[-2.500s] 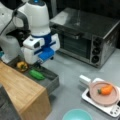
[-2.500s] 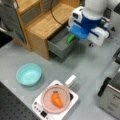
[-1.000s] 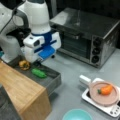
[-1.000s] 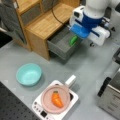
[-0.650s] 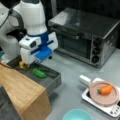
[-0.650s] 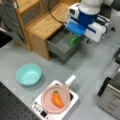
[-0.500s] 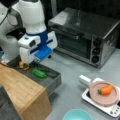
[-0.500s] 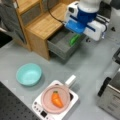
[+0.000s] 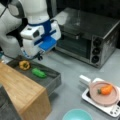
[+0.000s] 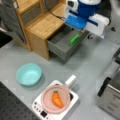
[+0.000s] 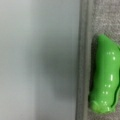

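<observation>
White-and-blue robot gripper [image 9: 40, 57] above an open grey drawer [image 9: 53, 80] holding a glossy green pepper [image 9: 38, 72].

In both front views the gripper hangs over the drawer's open end, and the green pepper lies on the drawer floor just below and beside it, apart from it; whether the jaws are parted or closed cannot be told. In the wrist view the pepper [image 11: 106, 77] lies lengthwise just inside the drawer's grey rim [image 11: 82, 60]. A yellow pepper [image 9: 24, 65] sits farther along the drawer, toward the robot's base. An orange carrot [image 10: 57, 99] rests in a pink pan [image 10: 47, 100], well apart.
</observation>
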Controlling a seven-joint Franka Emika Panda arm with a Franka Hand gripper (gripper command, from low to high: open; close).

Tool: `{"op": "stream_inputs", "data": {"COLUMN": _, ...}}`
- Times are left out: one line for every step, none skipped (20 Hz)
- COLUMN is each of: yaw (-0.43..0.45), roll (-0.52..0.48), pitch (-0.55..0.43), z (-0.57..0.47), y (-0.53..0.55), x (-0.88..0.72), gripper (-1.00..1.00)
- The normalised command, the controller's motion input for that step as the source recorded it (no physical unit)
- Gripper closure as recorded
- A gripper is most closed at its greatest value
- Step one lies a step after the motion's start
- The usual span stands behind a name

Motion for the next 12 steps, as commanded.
{"op": "stream_inputs", "data": {"yaw": 0.011, "roll": 0.189, "pitch": 0.309, "z": 0.35, "y": 0.31, "x": 0.92, "gripper": -1.0}}
{"op": "stream_inputs", "data": {"yaw": 0.01, "roll": 0.171, "pitch": 0.316, "z": 0.32, "y": 0.31, "x": 1.0, "gripper": -1.0}}
{"op": "stream_inputs", "data": {"yaw": 0.011, "roll": 0.175, "pitch": 0.302, "z": 0.29, "y": 0.31, "x": 1.0, "gripper": -1.0}}
{"op": "stream_inputs", "data": {"yaw": 0.002, "roll": 0.159, "pitch": 0.293, "z": 0.26, "y": 0.3, "x": 1.0, "gripper": -1.0}}
{"op": "stream_inputs", "data": {"yaw": -0.006, "roll": 0.145, "pitch": 0.291, "z": 0.24, "y": 0.28, "x": 1.0, "gripper": -1.0}}
{"op": "stream_inputs", "data": {"yaw": -0.03, "roll": 0.124, "pitch": 0.267, "z": 0.22, "y": 0.27, "x": 1.0, "gripper": -1.0}}
{"op": "stream_inputs", "data": {"yaw": -0.052, "roll": 0.096, "pitch": 0.246, "z": 0.2, "y": 0.27, "x": 1.0, "gripper": -1.0}}
{"op": "stream_inputs", "data": {"yaw": -0.064, "roll": 0.084, "pitch": 0.237, "z": 0.19, "y": 0.26, "x": 1.0, "gripper": -1.0}}
{"op": "stream_inputs", "data": {"yaw": -0.079, "roll": 0.074, "pitch": 0.222, "z": 0.17, "y": 0.24, "x": 1.0, "gripper": -1.0}}
{"op": "stream_inputs", "data": {"yaw": -0.085, "roll": 0.074, "pitch": 0.214, "z": 0.15, "y": 0.24, "x": 0.99, "gripper": -1.0}}
{"op": "stream_inputs", "data": {"yaw": -0.086, "roll": 0.08, "pitch": 0.214, "z": 0.15, "y": 0.23, "x": 0.94, "gripper": -1.0}}
{"op": "stream_inputs", "data": {"yaw": -0.079, "roll": 0.087, "pitch": 0.219, "z": 0.14, "y": 0.21, "x": 0.87, "gripper": -1.0}}
